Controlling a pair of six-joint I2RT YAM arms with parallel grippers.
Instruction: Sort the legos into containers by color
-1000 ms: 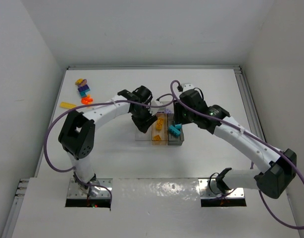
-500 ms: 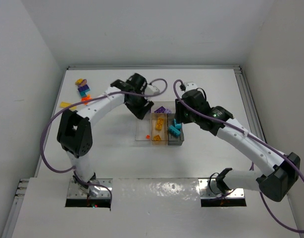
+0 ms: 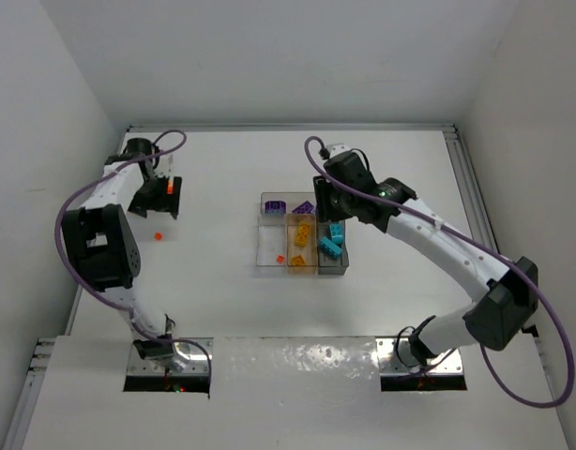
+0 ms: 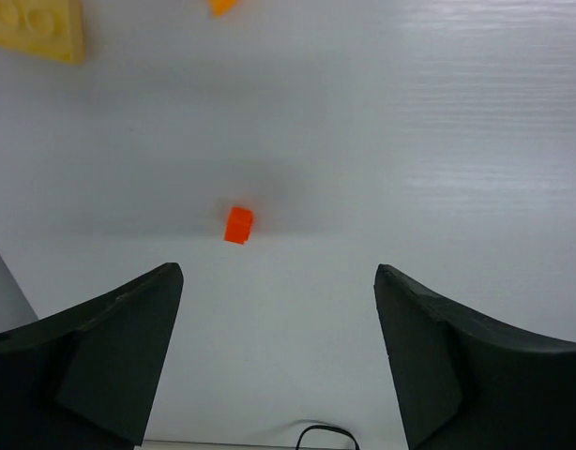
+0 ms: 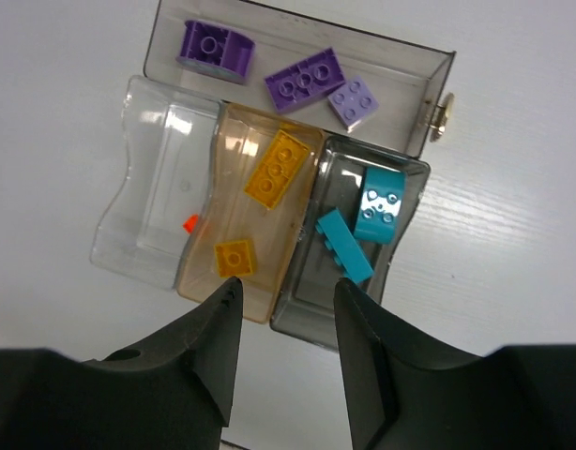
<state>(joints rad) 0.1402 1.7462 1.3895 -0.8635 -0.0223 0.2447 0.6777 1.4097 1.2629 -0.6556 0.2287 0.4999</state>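
Your L gripper hung over the far-left part of the table w/ jaws wide apart & empty; the orange brick lay loose just ahead of them, roughly centred, well apart from the tray; the R gripper hovered above the tray, fingers narrowly parted, nothing betw. them. The step in hand looked like picking that brick; to do it well you needed to centre on it, twist the wrist a bit since it sat skewed to the fingers, drop straight till the tips nearly met the table, then close on its flat sides; it was tiny, so a high or off-centre close would prob. have flicked it away. Its bin was likely the left clear one, where another orange piece lay. Only the L wrist cam showed the skew & a yellow plate at the top edge; only the top cam showed the gap to the tray; both the R wrist cam & the top cam showed the sorting clearly: purple in the long bin, yellow mid, teal right.
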